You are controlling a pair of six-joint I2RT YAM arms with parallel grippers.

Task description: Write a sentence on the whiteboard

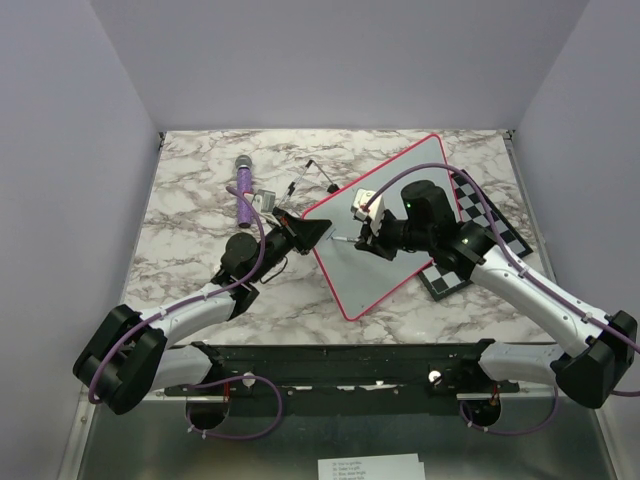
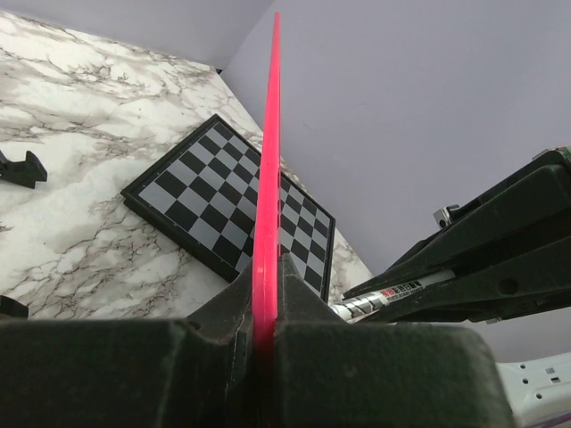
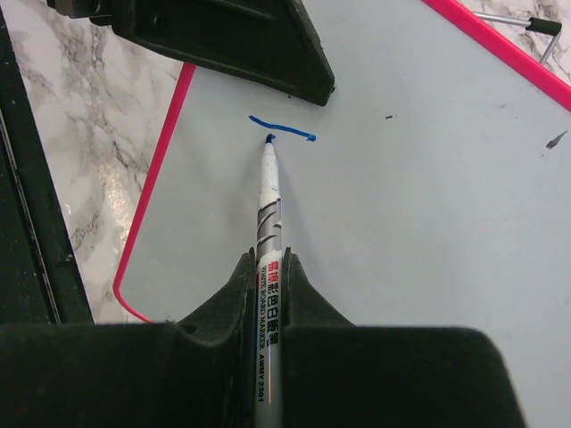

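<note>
The whiteboard (image 1: 385,265) is held up slanted above the middle of the table, its right part over the chessboard. My left gripper (image 1: 316,229) is shut on its pink-red rim (image 2: 267,160) at the left corner, and the rim runs edge-on between the fingers (image 2: 308,299). My right gripper (image 3: 268,260) is shut on a white whiteboard marker (image 3: 268,201). The marker's blue tip touches the whiteboard (image 3: 410,232). Of the sentence, only one short blue stroke (image 3: 284,130) shows, just beyond the tip and close to my left gripper's fingers (image 3: 241,45).
A black-and-white chessboard (image 1: 492,218) sits under the board's right side, also seen in the left wrist view (image 2: 201,192). A purple microphone (image 1: 243,192) and a thin wire stand (image 1: 315,172) lie at the back left. Small black feet (image 2: 22,168) rest on the marble.
</note>
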